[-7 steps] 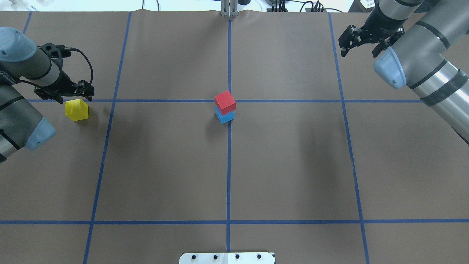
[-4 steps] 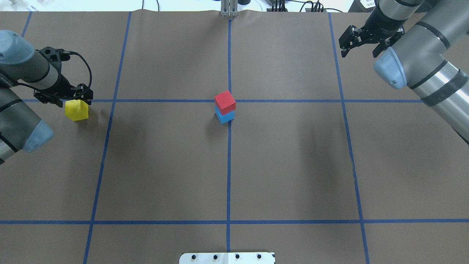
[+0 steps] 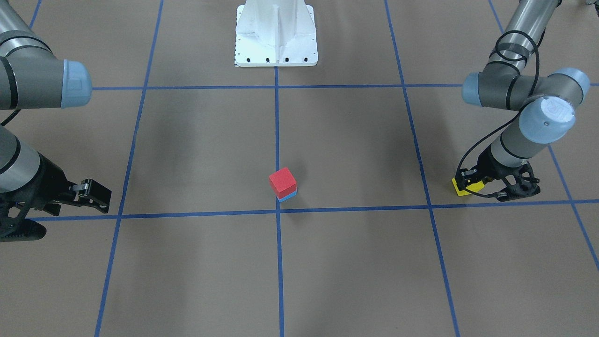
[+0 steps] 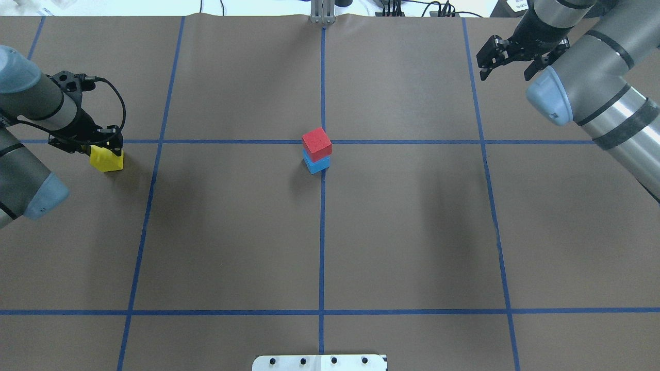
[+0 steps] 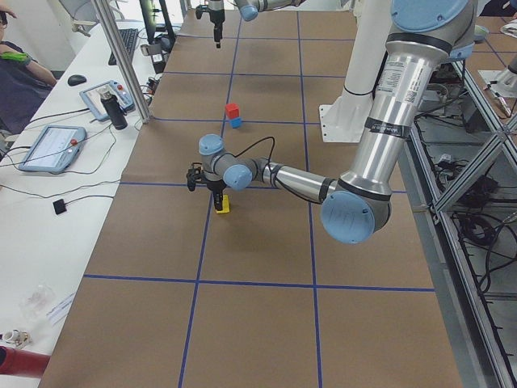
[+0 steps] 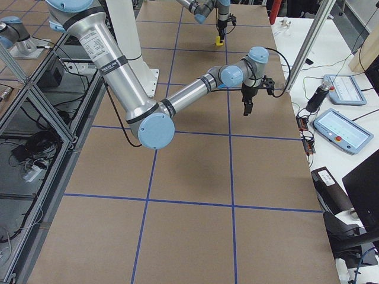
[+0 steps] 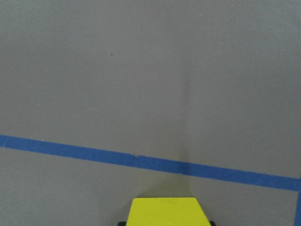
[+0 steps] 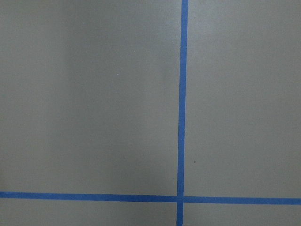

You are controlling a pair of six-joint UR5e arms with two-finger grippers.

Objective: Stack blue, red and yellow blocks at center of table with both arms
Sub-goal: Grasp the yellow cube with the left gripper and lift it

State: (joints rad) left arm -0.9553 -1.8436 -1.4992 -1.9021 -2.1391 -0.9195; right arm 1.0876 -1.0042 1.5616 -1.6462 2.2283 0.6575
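Brown paper covers the worktop (image 4: pixel 402 232), ruled into squares by blue tape lines (image 4: pixel 322 257). A white desk (image 5: pixel 48 210) runs along its far edge. At the centre the red block (image 4: pixel 316 143) sits on the blue block (image 4: pixel 316 165), and wide stretches of paper lie between this stack and both arms. Near the left edge the left claw (image 4: pixel 103 150) straddles the yellow block (image 4: pixel 106 161) and pinches it. The right claw (image 4: pixel 504 76) hangs spread by the far right corner.
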